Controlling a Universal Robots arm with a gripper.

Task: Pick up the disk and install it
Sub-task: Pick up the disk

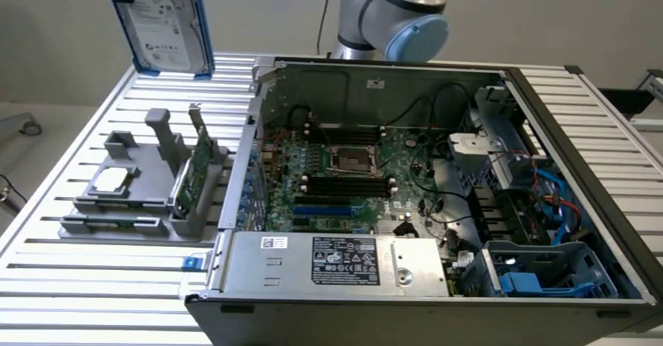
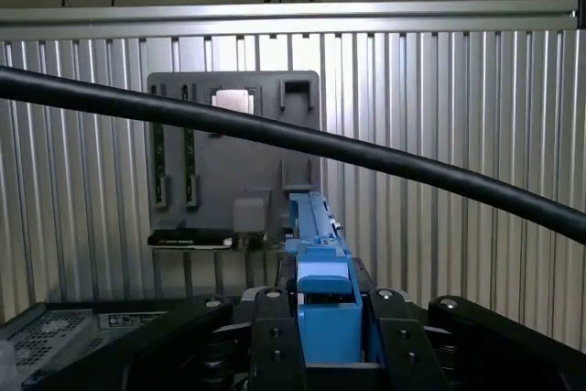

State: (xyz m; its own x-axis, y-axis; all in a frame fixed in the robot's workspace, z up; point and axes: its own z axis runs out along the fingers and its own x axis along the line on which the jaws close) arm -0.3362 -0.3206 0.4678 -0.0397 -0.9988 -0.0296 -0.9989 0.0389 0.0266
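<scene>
Gripper (image 2: pixel 328 341) was partly closed, its two black fingers (image 2: pixel 275 345) clamped on the blue frame of the disk (image 1: pixel 166 28). The disk was off the table, held upright in the air at the exterior view's upper left, label side facing the camera. It hung over the far corner of the slatted metal table (image 1: pixel 93 284), above and behind the grey holder (image 1: pixel 135 198), touching neither.

The holder sat on the table just beside the open computer case (image 1: pixel 580 129). A green card (image 1: pixel 197 164) stood upright in the holder and a small silver chip (image 1: pixel 112 179) lay flat on it. The case lay on its side with the motherboard (image 1: pixel 342 167) exposed. A blue drive cage (image 1: pixel 549 272) sat in the case's near corner at the exterior view's right, well apart from the disk. The robot arm (image 1: pixel 399 12) rose behind the case. In the wrist view a black cable (image 2: pixel 275 135) ran across in front of the holder.
</scene>
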